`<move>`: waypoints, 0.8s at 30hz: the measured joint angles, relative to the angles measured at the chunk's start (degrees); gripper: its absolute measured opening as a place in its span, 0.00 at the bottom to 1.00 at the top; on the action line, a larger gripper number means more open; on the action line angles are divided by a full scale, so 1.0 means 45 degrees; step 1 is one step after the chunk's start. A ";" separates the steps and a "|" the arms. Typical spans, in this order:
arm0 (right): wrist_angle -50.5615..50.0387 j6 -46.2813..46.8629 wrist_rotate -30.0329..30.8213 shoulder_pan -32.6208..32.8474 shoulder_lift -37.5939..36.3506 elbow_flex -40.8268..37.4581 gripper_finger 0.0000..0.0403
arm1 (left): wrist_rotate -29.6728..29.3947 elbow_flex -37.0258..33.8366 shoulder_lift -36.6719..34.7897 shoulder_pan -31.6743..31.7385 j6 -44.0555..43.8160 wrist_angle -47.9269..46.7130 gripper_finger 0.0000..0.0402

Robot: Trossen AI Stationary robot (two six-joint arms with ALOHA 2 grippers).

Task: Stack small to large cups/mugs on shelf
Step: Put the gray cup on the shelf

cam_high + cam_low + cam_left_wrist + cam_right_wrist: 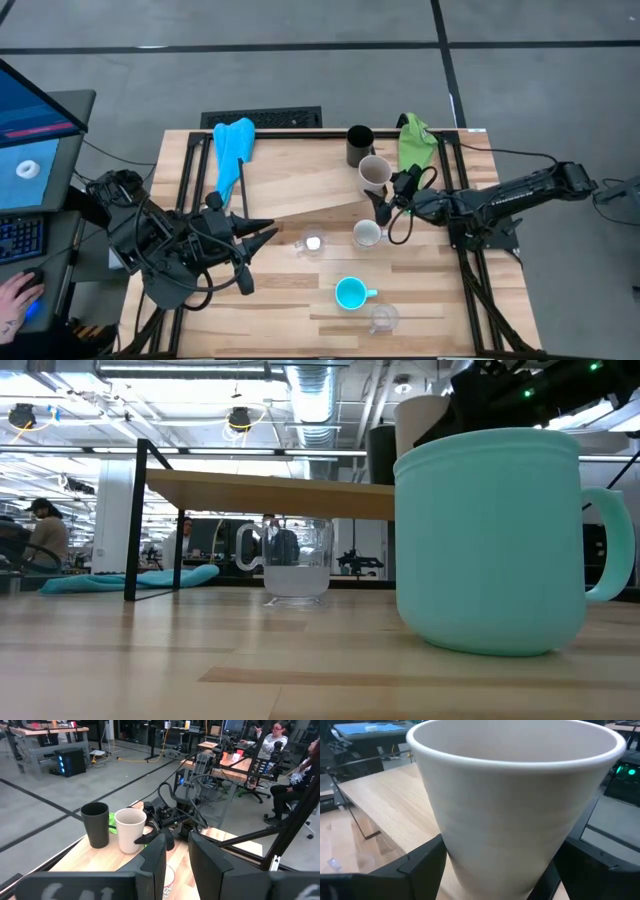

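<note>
The beige-grey mug (375,172) stands on the shelf (300,175) next to the black cup (359,145). My right gripper (383,200) is at this mug, which fills the right wrist view (520,795). On the table in front of the shelf stand the white mug (367,233), one clear glass (312,243), the turquoise mug (350,293) and a second clear glass (383,318). My left gripper (268,233) hovers partly open left of the glass near the shelf's front edge, touching nothing. My right gripper holds the beige-grey mug by its lower wall (455,865), one finger (422,860) on each side, coming level from the table's right side. The mug stands upright, and its base (129,849) looks to rest on the shelf beside the black cup (96,825).
A blue cloth (233,145) lies on the table left of the shelf, a green cloth (413,140) right of it. The shelf's black wire frame (140,520) stands on the table. A person's hand (15,295) rests at a keyboard left of the table.
</note>
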 joint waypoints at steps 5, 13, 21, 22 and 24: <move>-0.0107 0.0079 -0.0015 0.0000 0.0000 0.0005 0.84 | 0.0000 0.0000 0.0000 0.0000 -0.0026 0.0004 0.18; -0.0181 0.0068 0.0035 -0.0024 0.0000 0.0019 0.85 | 0.0000 0.0000 0.0000 0.0000 -0.0026 0.0004 0.18; -0.0228 0.0046 0.0072 -0.0169 0.0000 0.0019 0.96 | 0.0005 0.0000 0.0000 -0.0001 -0.0060 0.0004 0.18; -0.0297 0.0037 0.0087 -0.0229 0.0000 0.0015 0.97 | 0.0005 0.0000 0.0000 0.0000 -0.0060 0.0004 0.18; -0.0306 0.0032 0.0092 -0.0352 0.0005 0.0011 0.98 | 0.0005 0.0000 0.0000 0.0000 -0.0060 0.0004 0.18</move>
